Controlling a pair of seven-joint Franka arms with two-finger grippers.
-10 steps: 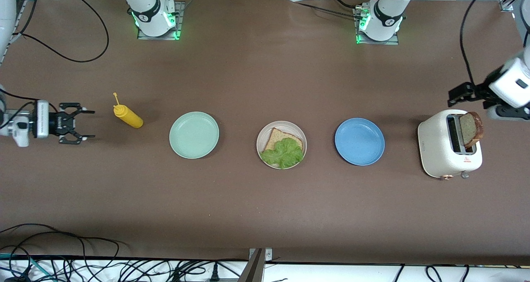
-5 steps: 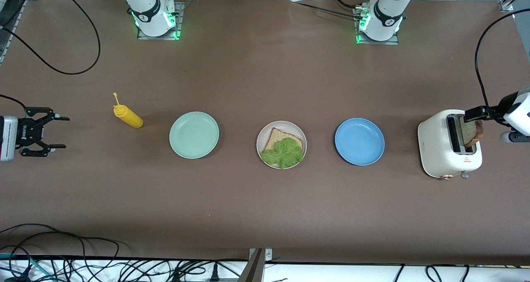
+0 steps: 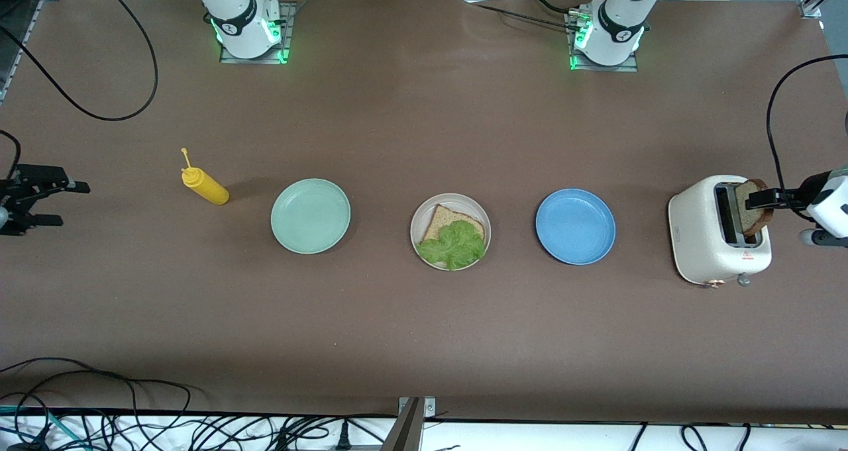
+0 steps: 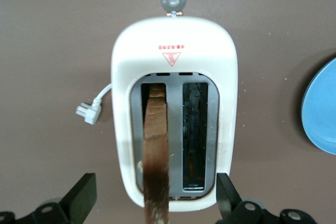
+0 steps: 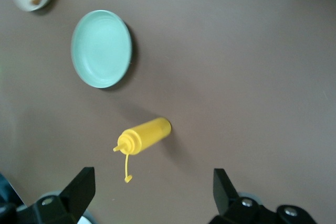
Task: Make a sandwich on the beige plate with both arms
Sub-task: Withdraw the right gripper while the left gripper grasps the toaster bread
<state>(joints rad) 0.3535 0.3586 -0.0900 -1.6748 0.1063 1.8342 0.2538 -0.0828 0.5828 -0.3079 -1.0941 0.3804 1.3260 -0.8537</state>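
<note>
Between the left gripper's (image 4: 156, 205) open jaws, a bread slice (image 4: 156, 156) is standing in the toaster (image 4: 175, 51), awaiting a grasp; the beige plate (image 3: 419, 219) is holding bread and lettuce (image 3: 454, 244). Right gripper (image 5: 152, 198) is waiting, jaws open, well to the side of the yellow bottle (image 5: 144, 136).
</note>
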